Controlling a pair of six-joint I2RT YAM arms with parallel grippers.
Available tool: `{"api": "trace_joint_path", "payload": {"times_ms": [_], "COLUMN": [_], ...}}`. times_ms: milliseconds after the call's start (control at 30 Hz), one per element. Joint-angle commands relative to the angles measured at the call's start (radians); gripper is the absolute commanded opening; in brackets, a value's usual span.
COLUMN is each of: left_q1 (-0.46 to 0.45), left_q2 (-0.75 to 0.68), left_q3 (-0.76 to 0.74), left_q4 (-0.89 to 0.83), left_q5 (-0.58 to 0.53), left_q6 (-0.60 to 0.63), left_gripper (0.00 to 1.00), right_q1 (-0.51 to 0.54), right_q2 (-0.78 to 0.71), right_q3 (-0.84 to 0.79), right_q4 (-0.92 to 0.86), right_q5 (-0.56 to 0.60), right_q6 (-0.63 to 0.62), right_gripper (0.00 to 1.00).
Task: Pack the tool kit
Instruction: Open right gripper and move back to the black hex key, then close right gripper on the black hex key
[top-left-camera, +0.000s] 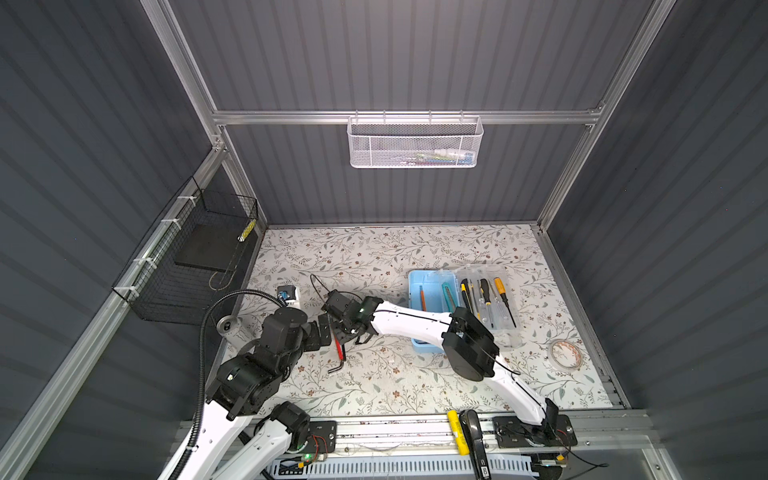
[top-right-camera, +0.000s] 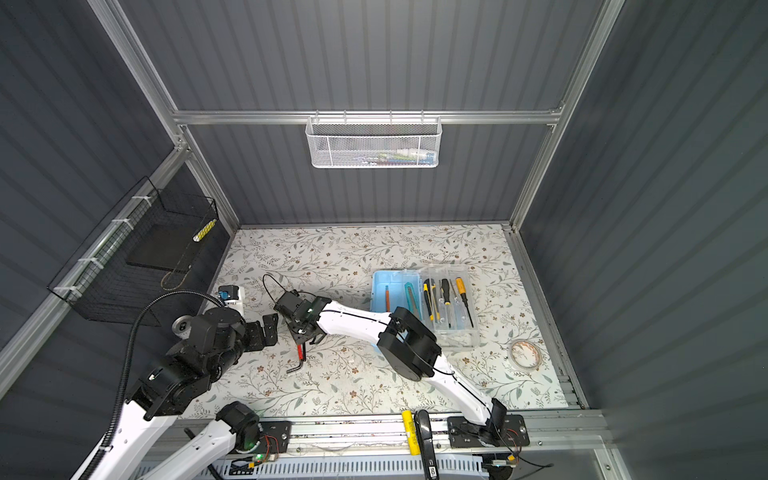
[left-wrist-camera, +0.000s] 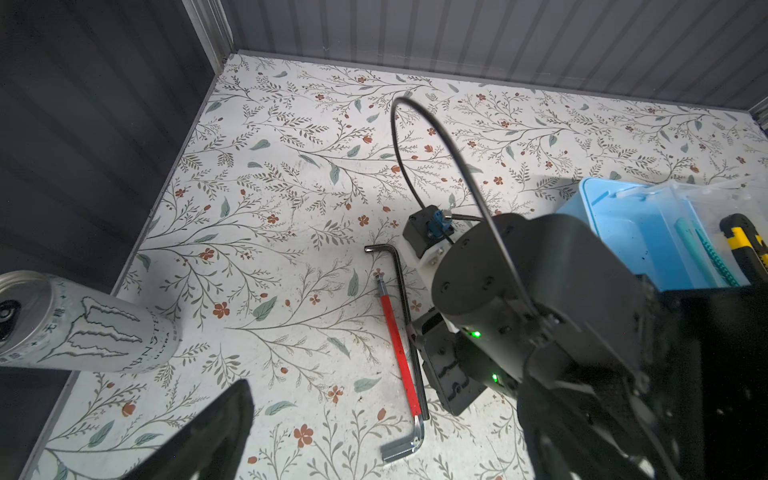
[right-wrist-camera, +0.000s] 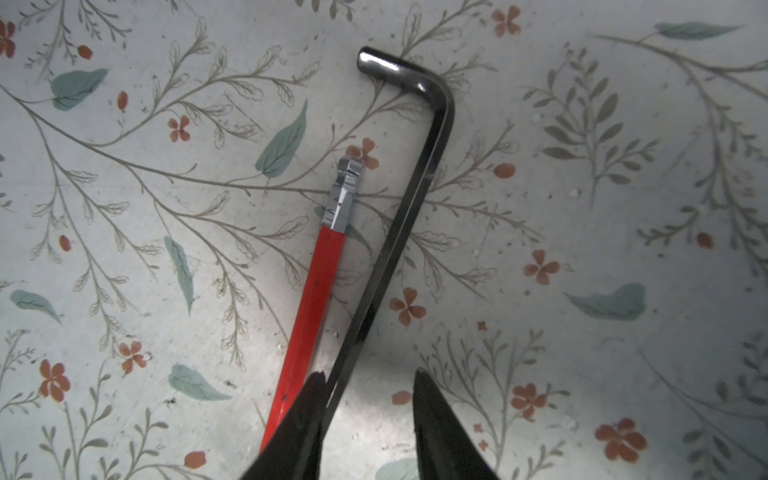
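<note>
This looks like a robotics lab test cell rather than a home. Grey ribbed wall panels (top-left-camera: 395, 62) are boxed in by a bare aluminium frame (top-left-camera: 407, 117), and a left arm (top-left-camera: 216, 432) and a right arm (top-left-camera: 411, 322) are bolted to a metal rail (top-left-camera: 415, 428) along the front of the flower-patterned worktop (top-left-camera: 374, 257). A white mesh basket (top-left-camera: 415, 143) hangs on the frame's crossbar, and a black wire basket (top-left-camera: 187, 257) is fastened to the side with white cable ties (top-left-camera: 187, 199).

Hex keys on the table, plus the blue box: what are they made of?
Black hex key: likely steel, dark glossy finish; sharp highlights at its bend.
Red hex key: metal, bright chromed tip showing; the red looks like a coating or sleeve, can't tell which.
Blue box: probably moulded plastic, smooth, uniform light blue.
</note>
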Motion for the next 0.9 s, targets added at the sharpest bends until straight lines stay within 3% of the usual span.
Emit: {"api": "trace_joint_path", "payload": {"times_ms": [0, 400, 633, 867], "left_q1": [0.0, 0.0, 0.001, 0.0], "left_q2": [-0.006, -0.005, -0.007, -0.008], "left_q3": [-0.007, -0.006, -0.008, -0.007], "left_q4": [0.009, 0.009, 0.011, 0.01], "left_q5": [-0.004, -0.004, -0.002, -0.005], "left_q6": [0.015, 0.016, 0.018, 0.017], "left_gripper": [0.99, 0.99, 0.99, 0.99], "right_q1": [0.006, 0.01, 0.008, -0.005], "right_q2": [0.038, 0.096, 0.106, 0.124], "right_q3": [0.048, 0.089, 0.075, 0.08], "right_q4": [-0.043, -0.072, -0.185, -0.191], "right_q5": [0.008, 0.028, 0.164, 0.146], "right_q6": [-0.008, -0.023, -0.077, -0.079], "right_gripper": [0.38, 0.35, 0.26, 0.11]}}
